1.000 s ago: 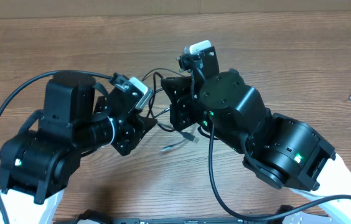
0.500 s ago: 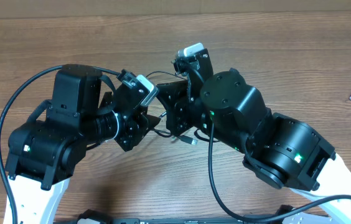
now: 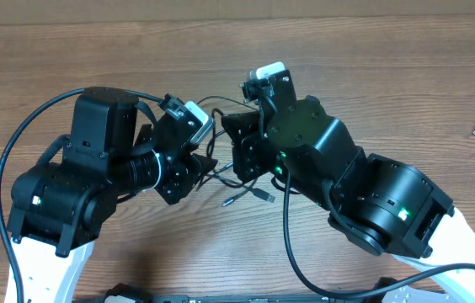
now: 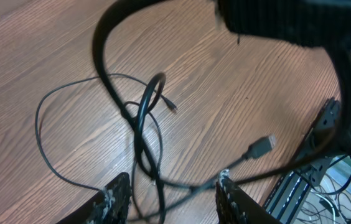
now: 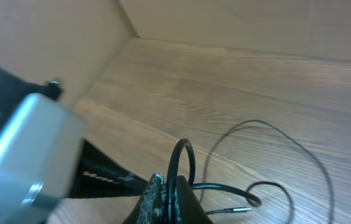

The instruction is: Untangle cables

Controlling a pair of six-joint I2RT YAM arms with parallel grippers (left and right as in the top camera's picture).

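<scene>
We see table (image 3: 94, 50): brown wood-grain top, smooth, matt with faint sheen. We find cables (image 4: 141, 124) thin, black, rubbery, smooth, slightly glossy; plug (image 4: 261, 146) bright metal. We note arm housings (image 3: 305, 126): black plastic, satin. On left gripper (image 4: 170, 196), fingers (image 4: 116, 193) black, rough, gritty.

Overhead: fixed, straight down on the table (image 3: 372, 76), far enough out to take in both arms entering from its near edge. Left wrist: close, steeply down past left fingers (image 4: 118, 198). Right wrist: low, close, looking across toward a far corner, right fingers (image 5: 157, 198) at bottom. All three share the cables (image 4: 139, 121) mid-table.
</scene>
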